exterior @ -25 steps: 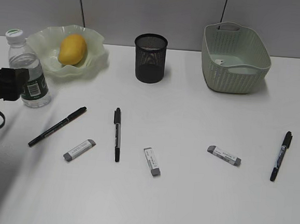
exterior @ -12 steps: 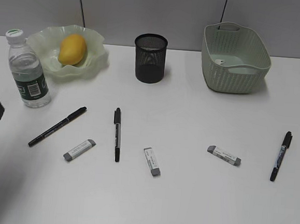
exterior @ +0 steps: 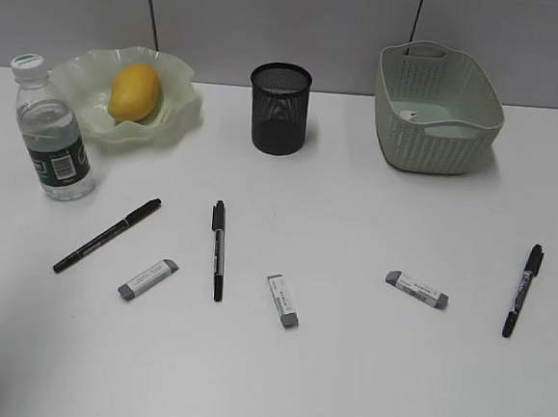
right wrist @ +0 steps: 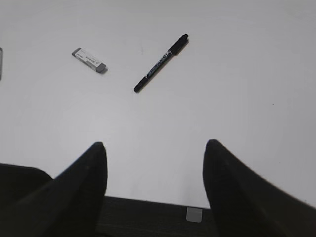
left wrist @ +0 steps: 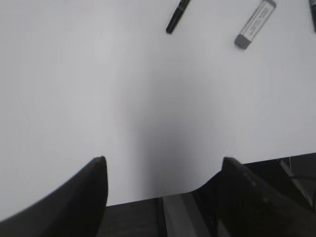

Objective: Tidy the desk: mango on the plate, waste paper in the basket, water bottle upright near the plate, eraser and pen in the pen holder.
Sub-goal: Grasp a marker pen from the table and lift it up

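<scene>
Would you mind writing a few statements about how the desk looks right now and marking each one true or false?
1. The mango lies in the plate. True.
2. The water bottle lies on its side. False: it stands upright beside the plate, cap on top.
3. Three pens lie on the desk. True: the left pen, the middle pen and the right pen.
4. An eraser stands in the pen holder. False: no eraser shows in it, and three erasers lie on the desk, for instance the middle eraser.
5. The right gripper holds a pen. False: its jaws stand open with nothing between them.
</scene>
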{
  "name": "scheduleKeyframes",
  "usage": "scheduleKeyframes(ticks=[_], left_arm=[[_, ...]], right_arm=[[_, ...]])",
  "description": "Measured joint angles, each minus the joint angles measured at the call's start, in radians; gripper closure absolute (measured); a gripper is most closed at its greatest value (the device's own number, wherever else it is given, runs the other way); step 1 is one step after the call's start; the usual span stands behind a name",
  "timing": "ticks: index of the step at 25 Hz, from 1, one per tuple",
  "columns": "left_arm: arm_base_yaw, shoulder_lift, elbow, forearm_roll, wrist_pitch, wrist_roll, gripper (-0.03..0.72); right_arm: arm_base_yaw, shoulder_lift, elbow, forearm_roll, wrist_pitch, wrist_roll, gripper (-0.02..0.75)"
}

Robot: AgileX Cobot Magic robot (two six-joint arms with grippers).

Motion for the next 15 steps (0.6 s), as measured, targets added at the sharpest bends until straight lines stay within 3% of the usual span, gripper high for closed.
scheduleKeyframes(ticks=[5, 15], left_arm=[[0.000, -0.249, 0.020, 0.000, 0.001, 0.019, 0.173], [0.000, -0.766, 0.203, 0.003, -0.056, 0.026, 0.184]], right_arm=[[0.000, 0.000, 0.000, 0.000, 0.000, 0.000, 0.248], [0.000, 0.000, 0.000, 0.000, 0.000, 0.000, 0.248]])
